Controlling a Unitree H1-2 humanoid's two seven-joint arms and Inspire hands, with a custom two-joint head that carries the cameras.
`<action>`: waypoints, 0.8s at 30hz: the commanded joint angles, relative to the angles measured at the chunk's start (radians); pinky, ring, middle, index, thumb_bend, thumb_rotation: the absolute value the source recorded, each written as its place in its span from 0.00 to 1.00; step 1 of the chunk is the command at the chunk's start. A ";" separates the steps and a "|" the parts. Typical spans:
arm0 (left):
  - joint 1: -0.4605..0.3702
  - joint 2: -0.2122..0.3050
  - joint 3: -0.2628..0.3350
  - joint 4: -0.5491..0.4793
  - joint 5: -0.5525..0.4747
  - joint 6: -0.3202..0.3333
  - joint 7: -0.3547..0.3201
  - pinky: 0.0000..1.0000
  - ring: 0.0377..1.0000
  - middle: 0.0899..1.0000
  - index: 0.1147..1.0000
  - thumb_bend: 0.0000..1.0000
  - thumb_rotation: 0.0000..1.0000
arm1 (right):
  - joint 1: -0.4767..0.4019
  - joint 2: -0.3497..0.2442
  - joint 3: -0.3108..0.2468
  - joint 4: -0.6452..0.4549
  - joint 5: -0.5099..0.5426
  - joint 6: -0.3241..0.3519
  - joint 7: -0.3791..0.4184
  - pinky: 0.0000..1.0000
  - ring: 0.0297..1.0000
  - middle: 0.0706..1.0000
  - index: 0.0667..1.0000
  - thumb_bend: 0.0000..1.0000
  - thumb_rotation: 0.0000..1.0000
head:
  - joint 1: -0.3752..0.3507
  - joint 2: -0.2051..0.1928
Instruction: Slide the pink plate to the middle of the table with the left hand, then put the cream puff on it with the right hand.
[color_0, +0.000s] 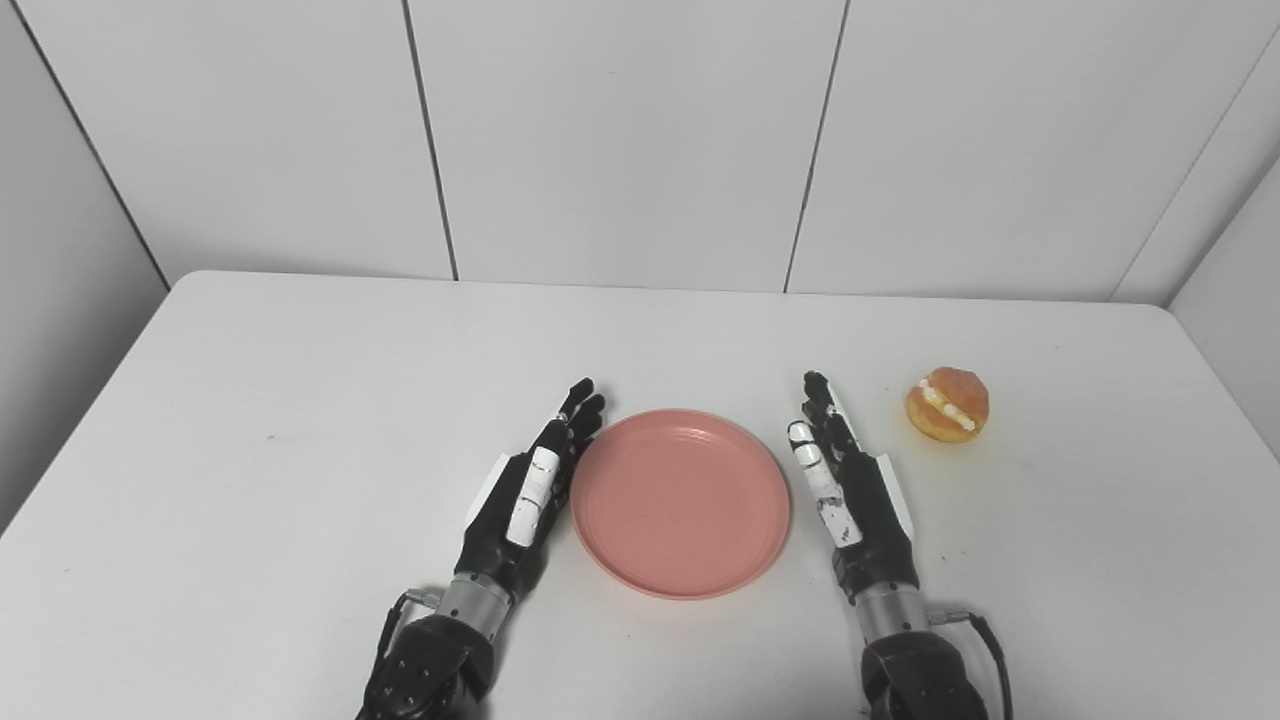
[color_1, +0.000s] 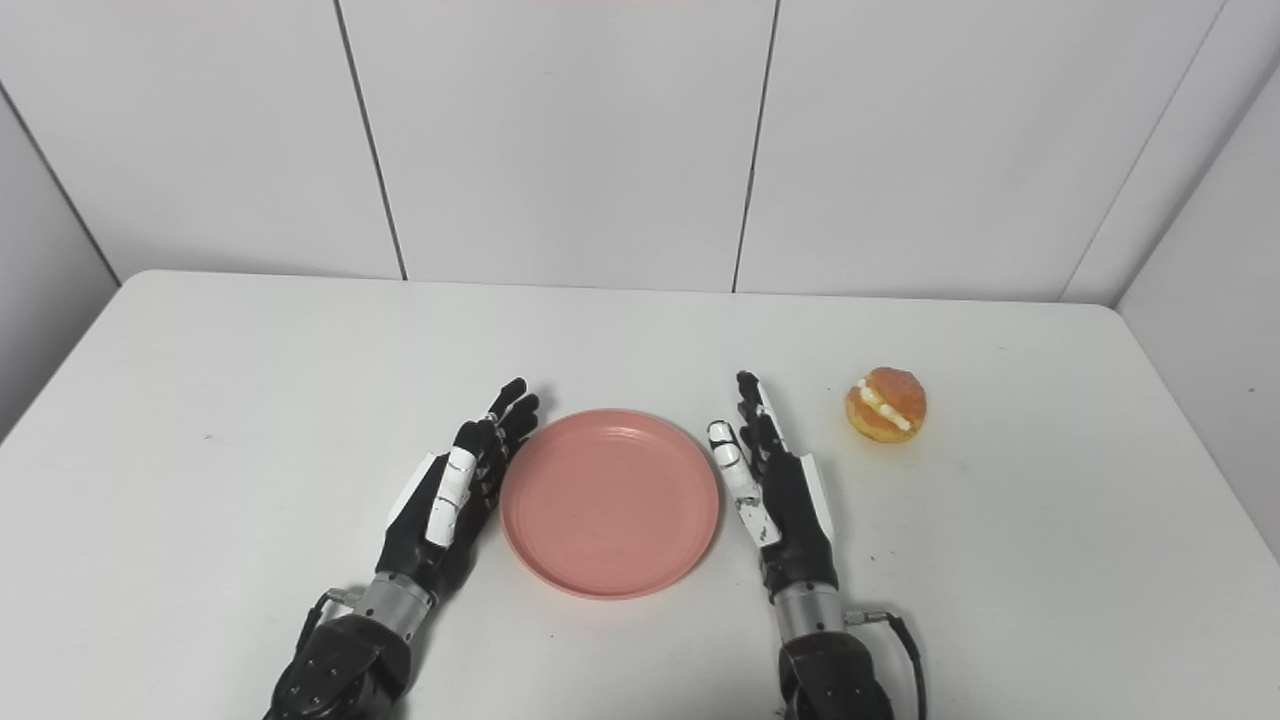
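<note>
Centrally, a round, shallow pink plastic plate (color_0: 680, 502) is seen on the white table (color_0: 250, 420). It is flanked by the left hand (color_0: 527, 492) and right hand (color_0: 848, 490), fingers extended, nothing held; plate contact cannot be judged. The golden cream-filled puff (color_0: 948, 404) lies apart, right.

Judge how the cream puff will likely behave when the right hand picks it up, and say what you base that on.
The cream puff looks soft: cream shows in its split, so a firm squeeze would probably crush it or push filling out. Its rounded shape suggests it may roll if nudged. It seems light for its size, so the open right hand probably needs only a gentle grip.
</note>
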 joint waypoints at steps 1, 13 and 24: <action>0.028 -0.002 0.003 0.062 0.012 -0.023 0.004 1.00 1.00 0.99 1.00 0.74 1.00 | -0.008 -0.015 -0.003 0.018 0.007 -0.074 0.005 0.97 0.97 0.98 0.97 0.69 0.84 | 0.000 0.001; 0.031 -0.017 0.022 0.087 0.018 -0.069 0.012 1.00 1.00 1.00 1.00 0.72 1.00 | -0.057 -0.081 -0.003 0.037 -0.196 -0.182 -0.114 1.00 1.00 0.98 0.96 0.64 0.89 | -0.002 -0.009; 0.037 -0.022 0.025 0.083 0.020 -0.075 0.016 1.00 1.00 0.99 0.99 0.70 1.00 | -0.108 -0.165 -0.030 -0.024 -0.348 -0.203 -0.229 0.95 0.97 0.98 0.97 0.59 0.82 | -0.011 -0.015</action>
